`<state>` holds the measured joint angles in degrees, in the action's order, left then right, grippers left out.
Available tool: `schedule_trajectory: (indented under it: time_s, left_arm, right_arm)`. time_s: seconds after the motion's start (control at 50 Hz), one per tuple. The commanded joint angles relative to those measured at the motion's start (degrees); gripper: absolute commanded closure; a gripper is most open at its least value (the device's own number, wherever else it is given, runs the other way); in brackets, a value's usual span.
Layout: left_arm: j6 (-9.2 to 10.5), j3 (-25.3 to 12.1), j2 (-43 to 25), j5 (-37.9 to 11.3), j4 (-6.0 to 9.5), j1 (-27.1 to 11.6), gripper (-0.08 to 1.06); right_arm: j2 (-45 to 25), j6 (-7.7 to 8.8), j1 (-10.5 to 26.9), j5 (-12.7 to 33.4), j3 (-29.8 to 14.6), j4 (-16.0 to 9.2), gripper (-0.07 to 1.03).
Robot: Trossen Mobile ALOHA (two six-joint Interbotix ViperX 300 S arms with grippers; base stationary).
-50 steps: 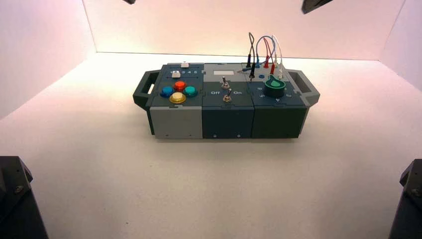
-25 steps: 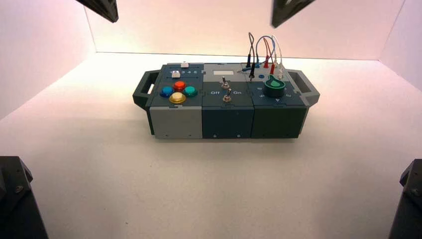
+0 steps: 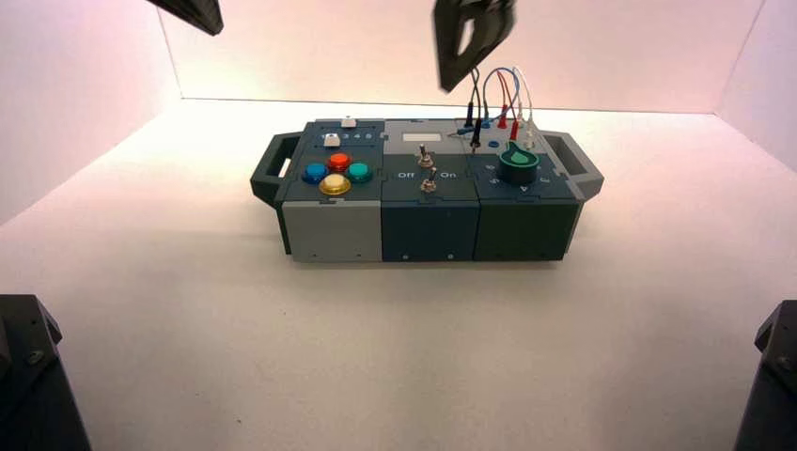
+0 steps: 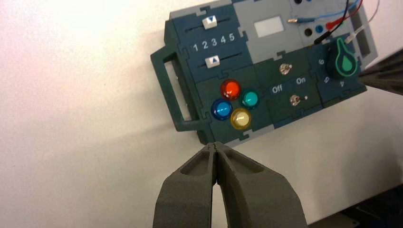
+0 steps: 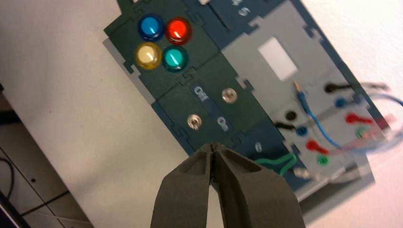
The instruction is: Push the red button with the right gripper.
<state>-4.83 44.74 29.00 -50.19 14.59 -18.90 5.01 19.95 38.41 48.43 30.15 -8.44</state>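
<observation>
Task barely begun: right gripper (image 3: 449, 83) hangs top centre of high view, fingers closed, empty, well apart from red button (image 3: 339, 161) at box's left end, unpressed. Approach & press remain.

Enclosure, as seen from my position:

1. Work surface (image 3: 395, 329): flat, white, matte, filling the area in front of me from side to side.
2. Back wall (image 3: 329, 47): plain, pale, upright, meeting the work surface in a straight seam.
3. Left side wall (image 3: 75, 94) and right side wall (image 3: 761, 85): plain, pale panels joining the back wall at vertical corners.
4. Light: comes from above. The work surface is brightest along the seam at the back wall and dimmer toward me.
5. Beyond the surface edge, the right wrist view shows a lower grey level (image 5: 28, 190) with straight seams and a thin dark cable (image 5: 6, 167). The left wrist view shows a dark area (image 4: 380, 211) past another edge.
</observation>
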Motion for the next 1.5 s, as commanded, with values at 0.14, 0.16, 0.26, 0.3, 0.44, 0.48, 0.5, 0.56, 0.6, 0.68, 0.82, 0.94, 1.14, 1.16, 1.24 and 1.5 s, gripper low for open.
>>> schedule_trajectory:
  time_s: [0.14,0.16,0.26,0.3,0.44,0.48,0.5,0.56,0.6,0.68,0.82,0.94,1.14,1.16,1.24,1.5]
  left_arm:
    - [-5.71,0.8,0.4,0.1,4.39,3.3,1.01]
    - [-6.15,0.8,0.4,0.1,4.83,3.5,1.01]
    - [-10.81,1.4,0.6,0.1,9.67,6.4,1.01]
    - [-12.66,1.8,0.6,0.1,11.51,7.5,1.01]
    - [-14.24,2.4,0.6,0.1,13.71,8.3,1.01]
    - [-14.24,2.5,0.8,0.2,13.62,8.3,1.01]
    - [-14.24,2.6,0.8,0.1,13.62,8.3,1.01]
    - [-14.24,3.0,1.1,0.2,13.62,8.6,1.01]
    - [-14.15,3.2,1.3,0.3,13.62,8.7,1.01]
    - [-14.24,4.0,1.8,0.4,13.62,9.7,1.01]
    - [-14.15,5.6,3.2,0.4,13.54,12.2,1.01]
    - [-14.15,6.5,5.2,-0.2,13.01,12.7,1.01]
    - [-14.15,6.7,7.8,-2.4,12.66,13.1,1.01]
    - [-14.15,6.6,8.2,-2.5,12.66,13.0,1.01]
    - [-14.15,6.4,9.0,-3.0,12.66,13.1,1.01]
    - [-12.57,5.4,9.7,-4.2,12.22,13.1,1.01]
  right_arm:
    - [-6.2,2.81,2.5,-1.6,-6.2,-1.6,0.98]
    - [-6.8,2.90,2.7,-1.9,-6.5,-1.6,0.98]
    - [-8.9,2.99,3.5,-3.3,-8.1,-1.6,0.98]
    - [-9.6,3.08,4.0,-3.7,-8.6,-1.6,0.98]
    - [-12.1,3.16,5.4,-3.7,-11.4,-1.6,0.98]
    - [-12.7,3.16,5.9,-3.7,-12.0,-1.5,0.98]
    - [-12.9,3.16,6.2,-3.7,-12.5,-1.5,0.98]
    - [-13.9,3.16,6.8,-3.6,-13.4,-1.6,0.98]
    - [-14.5,3.16,7.0,-3.5,-14.2,-1.6,0.98]
    - [-15.4,3.16,7.2,-3.2,-15.1,-1.6,0.98]
    - [-16.8,3.16,7.3,-3.1,-16.0,-1.8,0.98]
    - [-17.5,3.16,7.3,-3.1,-16.6,-1.8,0.98]
    - [-18.7,3.16,7.3,-2.4,-17.9,-1.8,0.98]
    - [-18.9,3.16,7.4,-2.3,-18.1,-1.8,0.98]
    - [-19.4,3.16,7.5,-2.0,-18.5,-1.8,0.98]
    - [-20.8,3.16,7.6,-2.0,-19.2,-1.8,0.98]
